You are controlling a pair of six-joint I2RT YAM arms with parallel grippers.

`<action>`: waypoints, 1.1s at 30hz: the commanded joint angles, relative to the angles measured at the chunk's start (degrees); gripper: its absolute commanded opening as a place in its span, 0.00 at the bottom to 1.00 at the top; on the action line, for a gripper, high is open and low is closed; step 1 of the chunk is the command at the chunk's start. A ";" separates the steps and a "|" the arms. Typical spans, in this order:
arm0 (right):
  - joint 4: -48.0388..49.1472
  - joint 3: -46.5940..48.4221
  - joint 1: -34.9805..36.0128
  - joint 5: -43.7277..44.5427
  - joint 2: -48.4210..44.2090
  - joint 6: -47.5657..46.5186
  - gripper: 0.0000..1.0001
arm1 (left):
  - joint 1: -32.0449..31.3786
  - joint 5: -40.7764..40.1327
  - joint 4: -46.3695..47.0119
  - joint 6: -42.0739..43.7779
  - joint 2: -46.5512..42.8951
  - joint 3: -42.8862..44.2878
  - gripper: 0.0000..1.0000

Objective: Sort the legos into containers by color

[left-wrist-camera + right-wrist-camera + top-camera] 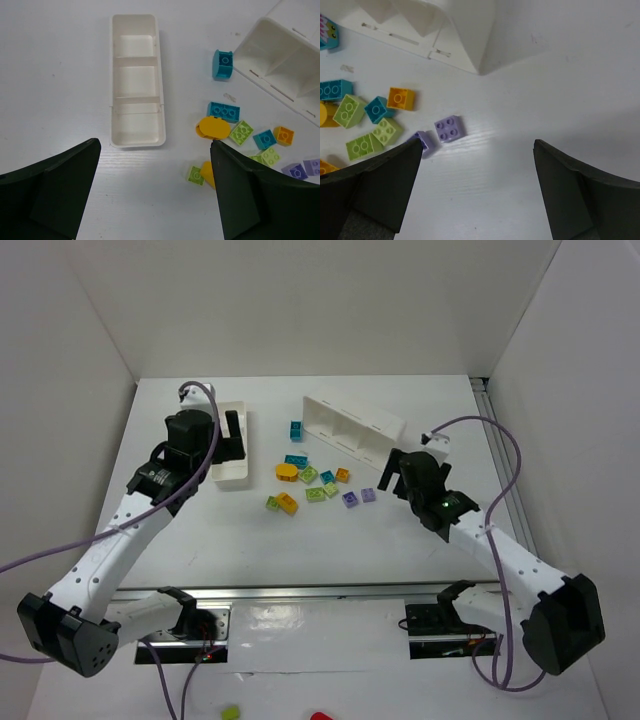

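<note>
L pincer point(155, 152) spread wide, nothing in it, hovering by one end of the narrow tray point(136, 82), whose 3 compartments are all bare. Prob. parked there bc that tray is its drop spot. R pincer point(478, 146) also gaping & empty, low over the surface point(550, 85), w/ a purple brick point(449, 128) and a 2nd purple one point(422, 141) just beside one of its fingers point(375, 190). It looks lined up for a first pick, tho not yet around either. Legos point(315, 483) sit loose in a cluster btwn the arms, none binned; round yellow piece point(214, 127) is just beside a teal brick point(223, 111). Long tray point(470, 30) appears tipped on its side beyond the pile, so it likely needs righting before it takes anything.
</note>
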 commanded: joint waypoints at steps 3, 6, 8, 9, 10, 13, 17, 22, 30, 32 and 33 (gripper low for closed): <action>19.65 -0.96 0.97 3.26 9.04 -2.68 0.99 | -0.13 -4.17 -0.72 1.39 0.72 2.72 1.00; 24.41 -1.49 0.97 5.90 14.23 -2.07 0.94 | -0.65 -4.18 1.13 2.88 0.72 1.59 1.00; 28.55 -1.49 0.97 7.31 17.23 -2.06 0.90 | -0.65 -3.57 2.19 3.85 0.19 1.05 0.98; 28.56 -0.62 0.97 8.36 20.63 -0.67 0.86 | -0.65 -3.56 2.71 4.38 0.19 1.05 0.98; 29.26 0.17 0.36 8.37 22.32 -0.65 0.84 | -0.65 -3.56 2.72 4.38 0.80 1.05 0.98; 31.46 2.64 -0.26 9.68 28.46 -0.13 0.76 | -0.65 -4.09 2.72 5.70 1.86 1.66 0.98; 32.60 6.59 -1.48 13.54 33.58 -0.13 0.63 | -0.65 -5.31 2.72 6.75 2.39 2.28 0.98; 33.13 8.88 -4.30 13.64 37.01 -1.18 0.57 | -0.65 -5.93 3.77 7.28 1.16 1.76 0.98; 26.12 17.03 -7.38 9.42 39.39 -2.32 0.19 | -1.18 -6.55 3.77 8.34 1.16 1.76 0.98; 20.07 20.64 -7.91 7.85 38.86 -1.80 0.06 | -1.18 -6.55 3.07 8.34 1.16 1.76 0.98; 12.99 25.10 -8.60 6.71 38.34 -1.01 0.04 | -1.18 -6.55 3.07 9.12 1.16 2.28 0.98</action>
